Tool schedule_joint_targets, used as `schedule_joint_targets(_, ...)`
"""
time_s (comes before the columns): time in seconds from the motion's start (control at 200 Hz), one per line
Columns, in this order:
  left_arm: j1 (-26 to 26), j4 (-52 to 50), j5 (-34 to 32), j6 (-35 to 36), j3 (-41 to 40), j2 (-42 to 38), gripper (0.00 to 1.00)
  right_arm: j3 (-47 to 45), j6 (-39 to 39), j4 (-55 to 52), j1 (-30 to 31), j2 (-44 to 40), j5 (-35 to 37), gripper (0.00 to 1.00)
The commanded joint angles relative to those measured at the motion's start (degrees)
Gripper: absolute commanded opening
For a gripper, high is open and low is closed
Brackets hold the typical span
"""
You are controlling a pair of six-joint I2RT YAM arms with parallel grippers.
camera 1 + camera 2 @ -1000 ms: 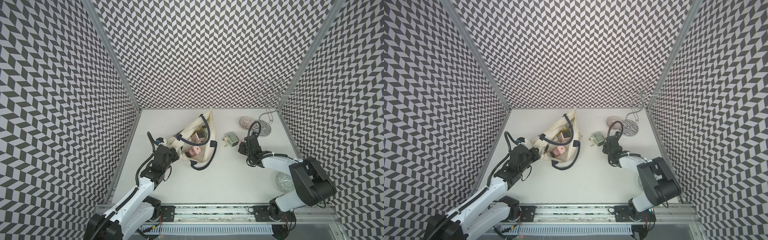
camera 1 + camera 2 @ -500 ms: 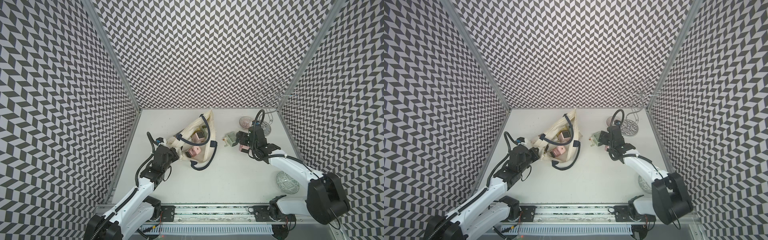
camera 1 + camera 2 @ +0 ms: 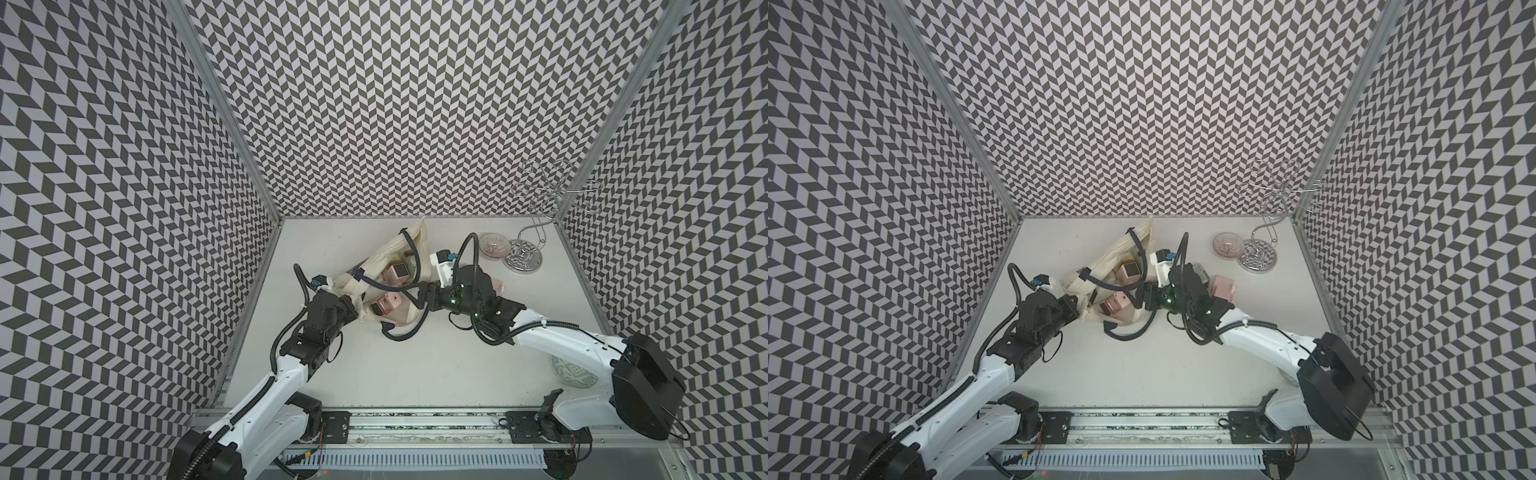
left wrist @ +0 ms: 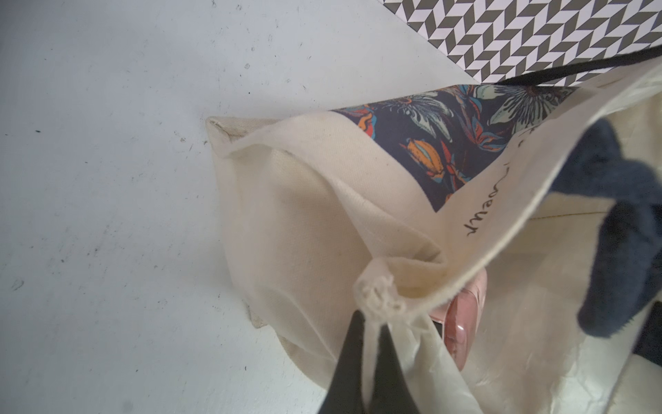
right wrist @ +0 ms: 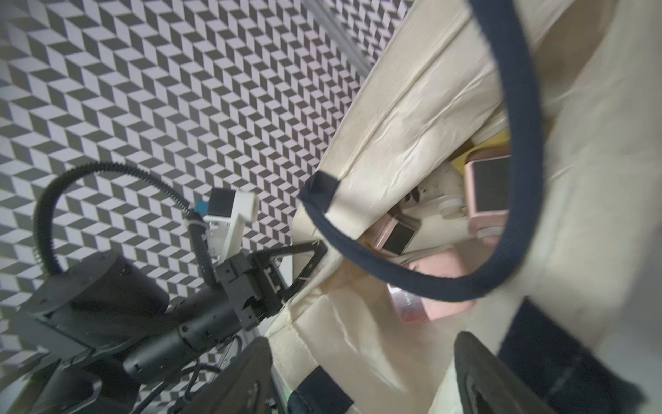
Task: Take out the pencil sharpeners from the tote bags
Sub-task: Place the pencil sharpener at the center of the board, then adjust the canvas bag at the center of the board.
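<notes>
**Bag pinned at left, right jaws wide at its mouth**

left gripper (image 4: 370,322): fingers together, clamped on a bunched fold of the tote bag (image 3: 388,255) rim, at the bag's 7 o'clock end.

tote bag lies on the table (image 3: 374,374), left of centre toward the back. Its long axis runs 7 to 1 o'clock, with the far tip near the back wall. The mouth gapes up and toward 4 o'clock. One navy handle (image 3: 401,334) loops onto the table at the bag's 6 o'clock. The floral panel (image 4: 447,143) with script sits on the outer wall and shows in the left wrist view only.

Inside the bag, in both top views:
- near pink sharpener (image 3: 390,305) lies on its side, long axis 8 to 2 o'clock, dark end toward 8.
- far pink sharpener (image 3: 400,271) sits at 1 o'clock from it, dark square face up.

The right wrist view adds a cream sharpener (image 5: 442,209) and a yellow corner (image 5: 481,143) deeper in. Can't tell which way either points.

right gripper (image 5: 363,340): fingers well apart, closed on nothing. It sits at the mouth's 4 o'clock edge and points toward 9 o'clock.

loose pink sharpener (image 3: 1222,286) sits on the table outside the bag, just beside the right wrist at its 3 o'clock. grey-green sharpener (image 3: 1200,272) is mostly hidden by the arm, so can't tell its axis.

pink bowl (image 3: 492,247) and wire stand (image 3: 523,261) sit just beside each other in the table's 1 o'clock corner.
</notes>
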Motion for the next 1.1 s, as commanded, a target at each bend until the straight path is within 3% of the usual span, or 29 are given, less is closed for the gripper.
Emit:
schedule_joint_targets(0.0, -0.2, -1.2, 1.4, 0.2, -0.8, -0.3, 0.00, -1.6, 6.2, 9.0, 1.1, 1.7, -3.2, 0.80)
schedule_joint_targets(0.526, -0.2, -1.9, 2.4, -0.4, -0.9, -2.1, 0.00, 8.8, 14.2, 13.1, 2.6, 17.7, 2.9, 0.82)
schedule_joint_targets(0.856, -0.2, -0.8, 3.5, -0.8, -2.5, -2.2, 0.00, 26.2, 6.2, 2.5, 4.4, 18.4, 9.8, 0.79)
schedule_joint_targets(0.961, -0.3, -0.4, 4.0, -0.8, -2.5, -1.9, 0.00, 31.9, 5.3, 4.4, 4.3, 23.0, 10.6, 0.78)
schedule_joint_targets(1.092, -0.7, -0.4, 4.2, -0.8, -2.6, -2.0, 0.00, 48.4, 3.2, 0.0, 3.9, 34.1, 9.2, 0.78)
